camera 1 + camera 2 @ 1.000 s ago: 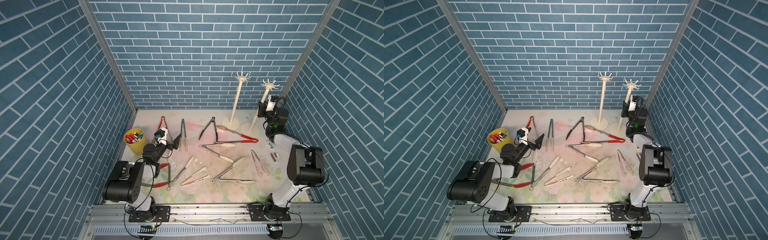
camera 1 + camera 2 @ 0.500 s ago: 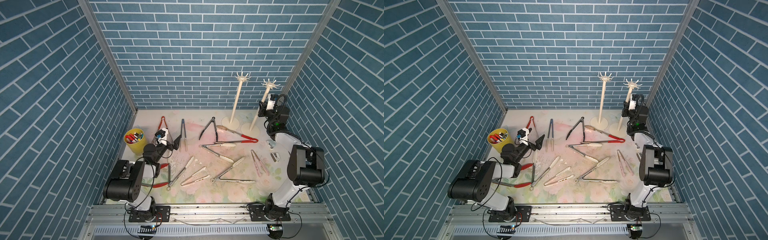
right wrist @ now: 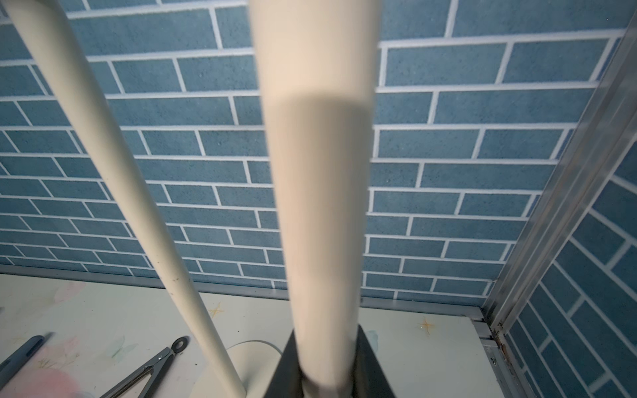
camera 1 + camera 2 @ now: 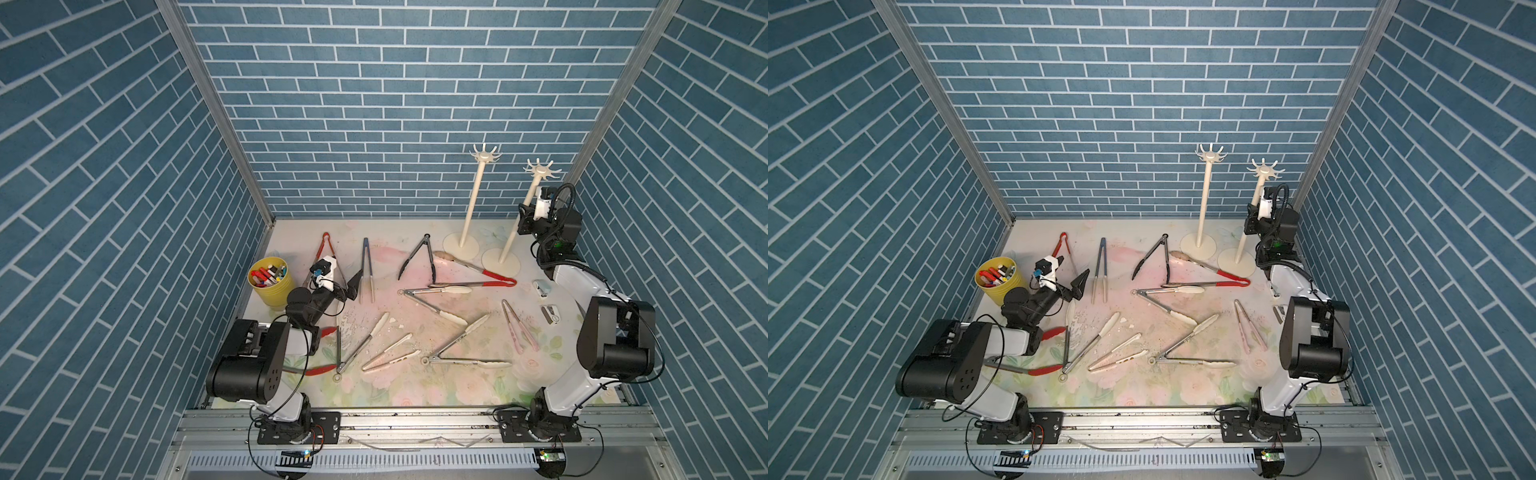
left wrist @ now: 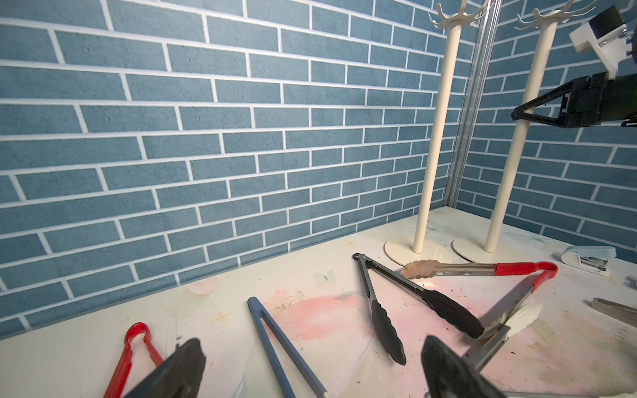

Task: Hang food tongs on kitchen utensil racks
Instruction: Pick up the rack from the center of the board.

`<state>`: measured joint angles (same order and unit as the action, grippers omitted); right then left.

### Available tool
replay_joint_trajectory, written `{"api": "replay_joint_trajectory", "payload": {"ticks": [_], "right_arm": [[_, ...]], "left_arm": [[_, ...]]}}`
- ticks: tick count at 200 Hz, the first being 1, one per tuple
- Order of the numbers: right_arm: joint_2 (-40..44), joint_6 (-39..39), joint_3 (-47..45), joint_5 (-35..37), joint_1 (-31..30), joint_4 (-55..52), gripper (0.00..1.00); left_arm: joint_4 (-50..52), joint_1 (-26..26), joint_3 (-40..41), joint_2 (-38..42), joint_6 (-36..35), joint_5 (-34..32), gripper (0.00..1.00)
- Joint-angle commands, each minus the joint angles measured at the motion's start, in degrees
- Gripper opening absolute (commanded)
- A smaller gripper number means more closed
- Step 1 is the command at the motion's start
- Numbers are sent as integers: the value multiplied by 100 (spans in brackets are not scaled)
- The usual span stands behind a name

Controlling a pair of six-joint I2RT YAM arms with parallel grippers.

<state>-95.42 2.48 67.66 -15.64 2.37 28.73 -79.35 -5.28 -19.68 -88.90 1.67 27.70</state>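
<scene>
Two cream kitchen utensil racks stand at the back right, the left rack [image 4: 471, 203] [image 4: 1204, 199] and the right rack [image 4: 508, 247] [image 4: 1241, 247]. My right gripper [image 4: 523, 217] [image 3: 325, 365] is shut on the right rack's pole [image 3: 320, 206], about halfway up. Several food tongs lie flat on the table, among them blue tongs [image 4: 365, 270] [image 5: 272, 344], red tongs [image 4: 326, 253] and black tongs [image 4: 419, 257] [image 5: 382, 324]. My left gripper [image 4: 348, 289] [image 5: 312, 355] hovers open well above the table near the blue tongs and holds nothing.
A yellow cup [image 4: 272, 286] of markers stands at the left edge beside my left arm. Two small white staplers [image 4: 540, 288] lie by my right arm. Blue brick walls close in three sides, and the racks stand near the back right corner.
My right gripper's jaws have closed onto the right rack's pole. My left arm has not moved.
</scene>
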Motion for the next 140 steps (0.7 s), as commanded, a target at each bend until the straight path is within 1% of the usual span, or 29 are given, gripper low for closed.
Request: {"api": "replay_joint_trajectory", "payload": {"ticks": [1,93,140], "right_arm": [[570,-281,406,60,9,606,0],[965,-528,478,244,11,365,0],[1314,-507,426,-14,16,55,0]], "left_arm": [[-115,-8,-95,-75,-27,-7,99],[-116,-8,-105,-118,1,-10,99],[-117,-8,-94,-112,17,-27,99]]}}
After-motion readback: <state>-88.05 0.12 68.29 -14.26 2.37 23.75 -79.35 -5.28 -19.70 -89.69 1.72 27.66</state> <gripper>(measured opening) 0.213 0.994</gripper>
